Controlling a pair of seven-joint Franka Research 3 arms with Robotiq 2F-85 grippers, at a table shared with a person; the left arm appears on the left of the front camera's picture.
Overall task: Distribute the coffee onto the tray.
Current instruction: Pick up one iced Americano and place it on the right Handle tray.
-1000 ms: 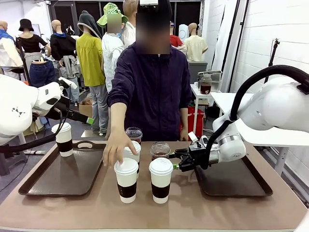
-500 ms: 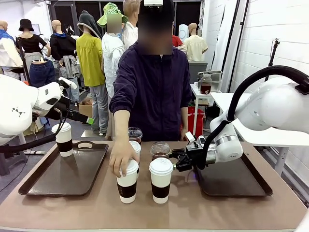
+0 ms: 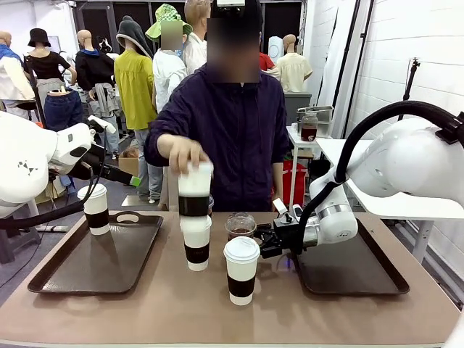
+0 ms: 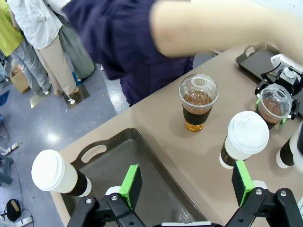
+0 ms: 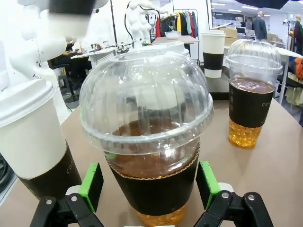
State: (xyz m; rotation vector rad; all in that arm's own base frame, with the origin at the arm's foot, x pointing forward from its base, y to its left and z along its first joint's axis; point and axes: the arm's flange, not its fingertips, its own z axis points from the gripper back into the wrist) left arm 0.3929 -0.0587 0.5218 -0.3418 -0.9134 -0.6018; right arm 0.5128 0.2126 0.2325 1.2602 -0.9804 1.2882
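A person's hand holds one white paper cup (image 3: 194, 187) in the air above the table's middle. Two more white cups (image 3: 196, 243) (image 3: 241, 270) stand on the table, and a fourth (image 3: 96, 209) stands on the left tray (image 3: 65, 272). My right gripper (image 3: 262, 240) is open, its green pads (image 5: 92, 182) on either side of a clear dome-lidded cup (image 5: 147, 142) of brown drink. The other clear cup (image 4: 198, 101) stands farther back. My left gripper (image 4: 186, 184) hangs open and holds nothing above the left tray's near corner (image 4: 156, 189).
The right tray (image 3: 348, 270) lies bare under my right arm. The person stands at the far edge, an arm (image 4: 227, 28) reaching over the cups. The white cups stand close to the clear cup in my right gripper.
The person's hand has closed on the front left white cup and lifted it off the table. My right gripper has slid left, and its fingers now stand around the clear cup.
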